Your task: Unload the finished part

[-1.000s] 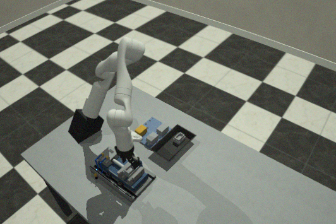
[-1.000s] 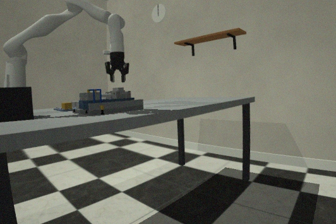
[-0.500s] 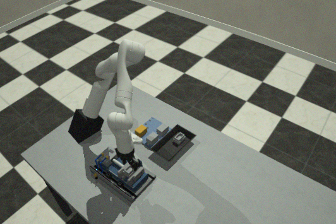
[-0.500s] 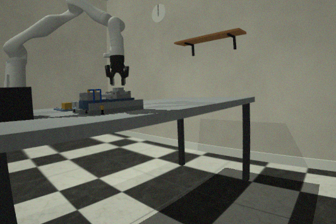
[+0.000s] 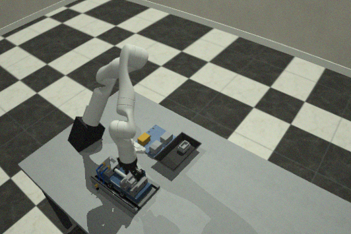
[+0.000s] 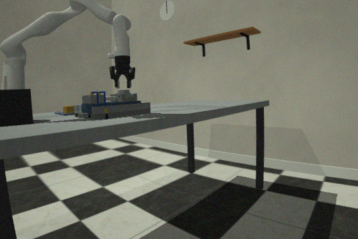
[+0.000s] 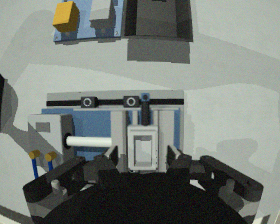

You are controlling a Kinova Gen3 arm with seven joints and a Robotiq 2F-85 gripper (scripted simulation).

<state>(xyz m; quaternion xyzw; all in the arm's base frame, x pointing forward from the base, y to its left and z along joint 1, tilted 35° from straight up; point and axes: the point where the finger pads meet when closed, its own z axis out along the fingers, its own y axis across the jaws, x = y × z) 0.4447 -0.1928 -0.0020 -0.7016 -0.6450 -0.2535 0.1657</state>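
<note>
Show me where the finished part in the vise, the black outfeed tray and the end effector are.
finished part [image 7: 141, 148], wrist view, pocketed top face
black outfeed tray [image 5: 171, 158], top view, bare floor
end effector [image 6: 122, 86], exterior view, between fingertips

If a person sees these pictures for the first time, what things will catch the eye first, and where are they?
The white arm reaches down with its open gripper just above the vise at the near edge of the grey table, right over the pocketed block clamped there. Behind the vise lies the black outfeed tray, holding one finished part, and beside it a blue pad with a yellow block.
</note>
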